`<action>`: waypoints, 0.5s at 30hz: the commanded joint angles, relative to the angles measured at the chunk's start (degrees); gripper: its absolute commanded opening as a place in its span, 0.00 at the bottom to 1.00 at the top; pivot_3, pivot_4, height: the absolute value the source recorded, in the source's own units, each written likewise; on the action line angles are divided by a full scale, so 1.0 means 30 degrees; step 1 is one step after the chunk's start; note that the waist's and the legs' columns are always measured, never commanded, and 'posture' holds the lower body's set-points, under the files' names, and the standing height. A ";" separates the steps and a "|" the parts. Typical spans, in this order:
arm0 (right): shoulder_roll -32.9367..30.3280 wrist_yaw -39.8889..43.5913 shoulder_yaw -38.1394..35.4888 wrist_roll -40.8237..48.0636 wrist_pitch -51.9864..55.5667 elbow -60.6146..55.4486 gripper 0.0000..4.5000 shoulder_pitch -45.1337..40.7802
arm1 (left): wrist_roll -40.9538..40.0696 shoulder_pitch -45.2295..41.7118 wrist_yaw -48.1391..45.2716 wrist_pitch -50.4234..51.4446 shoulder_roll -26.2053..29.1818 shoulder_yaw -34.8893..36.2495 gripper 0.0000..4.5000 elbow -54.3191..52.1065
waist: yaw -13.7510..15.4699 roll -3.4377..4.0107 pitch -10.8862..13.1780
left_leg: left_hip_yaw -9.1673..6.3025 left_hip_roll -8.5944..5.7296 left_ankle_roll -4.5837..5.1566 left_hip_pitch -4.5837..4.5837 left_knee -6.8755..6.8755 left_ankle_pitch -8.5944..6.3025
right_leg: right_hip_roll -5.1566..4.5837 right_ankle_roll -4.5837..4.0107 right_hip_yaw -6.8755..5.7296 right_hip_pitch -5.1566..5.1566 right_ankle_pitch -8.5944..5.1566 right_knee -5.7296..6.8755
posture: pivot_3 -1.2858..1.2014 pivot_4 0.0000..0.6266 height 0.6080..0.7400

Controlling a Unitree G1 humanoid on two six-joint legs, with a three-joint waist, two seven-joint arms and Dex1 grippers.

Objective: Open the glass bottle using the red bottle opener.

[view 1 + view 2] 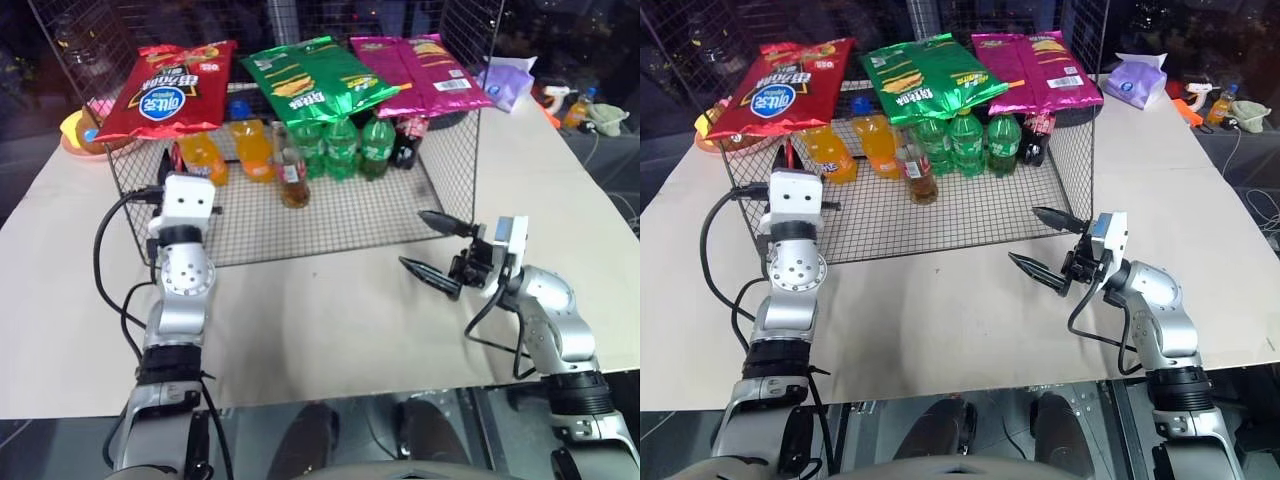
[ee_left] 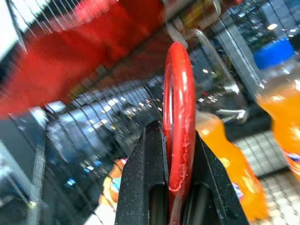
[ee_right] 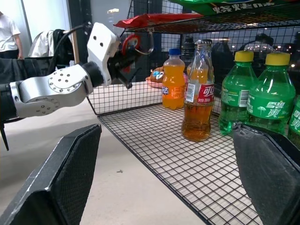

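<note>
At the left front corner of the wire rack (image 1: 330, 225), the left gripper (image 2: 177, 187) is clamped on the red bottle opener (image 2: 179, 117), whose looped end rises past the fingertips. Orange soda bottles (image 1: 205, 158) stand along the rack's back edge. Just right of them, slightly forward, the glass bottle (image 1: 292, 178) stands upright and capped, green plastic bottles (image 1: 342, 148) beside it. By the rack's right front corner, the right gripper (image 1: 432, 246) hangs with jaws wide, holding nothing.
</note>
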 commanded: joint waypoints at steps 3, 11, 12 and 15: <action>-0.0041 -0.0070 -0.0043 0.0108 -0.0049 -0.0569 1.00 -0.0123 | 0.1377 -0.0023 0.1558 0.0113 0.0465 0.0056 0.00 -0.1232 | 0.0000 0.0000 0.0000 | 0.0003 0.0000 0.0000 0.0000 0.0000 0.0000 | -0.0002 0.0000 0.0001 0.0000 0.0000 0.0001 | 0.52 0.24 1.00; -0.0114 -0.0203 -0.0135 0.0121 0.0051 -0.0763 1.00 -0.0091 | -0.1560 0.1021 -0.1598 -0.1205 -0.0401 -0.0863 0.00 -0.1554 | -0.0002 0.0003 -0.0002 | 0.0006 0.0000 0.0000 0.0000 0.0000 0.0000 | -0.0015 0.0000 0.0005 0.0000 0.0000 0.0001 | 0.52 0.24 1.00; -0.0128 -0.0214 -0.0163 0.0154 0.0073 -0.0801 1.00 -0.0086 | -0.2135 0.1335 -0.2075 -0.1369 -0.0553 -0.0877 0.00 -0.1787 | -0.0003 0.0001 -0.0003 | 0.0002 -0.0001 0.0000 -0.0003 0.0002 0.0000 | -0.0015 0.0000 0.0002 -0.0001 0.0000 0.0001 | 0.52 0.24 1.00; -0.0170 -0.0211 -0.0199 0.0244 0.0128 -0.0965 1.00 -0.0036 | -0.4504 0.2064 -0.4169 -0.1754 -0.0922 -0.1009 0.00 -0.2398 | -0.0004 0.0005 -0.0006 | -0.0001 0.0004 0.0000 0.0000 0.0003 0.0000 | -0.0019 0.0000 0.0002 -0.0001 0.0000 0.0001 | 0.52 0.24 1.00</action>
